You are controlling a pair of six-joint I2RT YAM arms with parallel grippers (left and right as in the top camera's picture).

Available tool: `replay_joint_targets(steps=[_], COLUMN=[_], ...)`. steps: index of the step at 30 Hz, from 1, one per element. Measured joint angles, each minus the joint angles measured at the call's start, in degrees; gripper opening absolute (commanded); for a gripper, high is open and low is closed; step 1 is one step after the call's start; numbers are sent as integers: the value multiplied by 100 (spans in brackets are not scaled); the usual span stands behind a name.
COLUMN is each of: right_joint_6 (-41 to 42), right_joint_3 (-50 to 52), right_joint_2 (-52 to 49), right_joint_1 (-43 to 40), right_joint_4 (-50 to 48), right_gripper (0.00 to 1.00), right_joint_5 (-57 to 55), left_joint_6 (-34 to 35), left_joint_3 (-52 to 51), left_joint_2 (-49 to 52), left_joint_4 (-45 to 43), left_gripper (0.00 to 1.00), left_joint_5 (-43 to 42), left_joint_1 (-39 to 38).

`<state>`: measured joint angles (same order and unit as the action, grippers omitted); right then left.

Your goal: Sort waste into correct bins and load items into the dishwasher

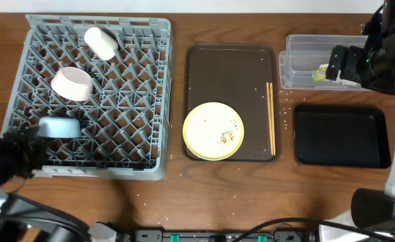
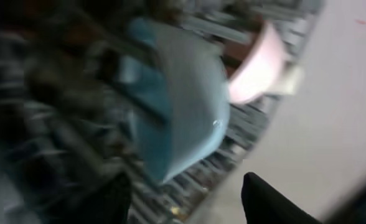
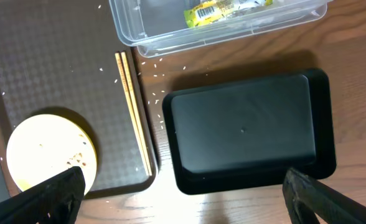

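The grey dishwasher rack holds a white cup, a white bowl and a light blue bowl near its left edge. My left gripper is at the rack's front left corner. In the blurred left wrist view its jaws stand apart just short of the blue bowl, with nothing between them. The pale yellow plate carries food crumbs. A yellow-green wrapper lies in the clear tub. My right gripper hangs wide open near the black tray.
The plate sits on a dark brown serving tray, with wooden chopsticks along its right side. Loose rice grains dot the table between that tray and the bins. The right arm reaches in from the far right corner.
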<state>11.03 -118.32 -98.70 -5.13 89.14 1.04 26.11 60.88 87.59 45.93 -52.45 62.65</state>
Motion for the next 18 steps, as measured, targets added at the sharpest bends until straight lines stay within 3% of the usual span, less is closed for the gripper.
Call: replay_joint_targets(steps=[4, 8, 9, 18], right_joint_6=[0, 0, 0, 0], right_joint_3=[0, 0, 0, 0], right_joint_2=[0, 0, 0, 0], right_joint_1=[0, 0, 0, 0], right_joint_4=[-2, -2, -2, -221], right_gripper=[99, 99, 99, 99], right_joint_5=[-2, -2, 0, 0], left_joint_6=[-144, -232, -238, -717], left_joint_3=[103, 144, 146, 164], left_joint_2=[-498, -1021, -1130, -1534], left_joint_4=[254, 317, 299, -767], left_gripper=[58, 11, 8, 8], left_joint_5=[1115, 1694, 1742, 2277], left_joint_1=[24, 4, -26, -1493])
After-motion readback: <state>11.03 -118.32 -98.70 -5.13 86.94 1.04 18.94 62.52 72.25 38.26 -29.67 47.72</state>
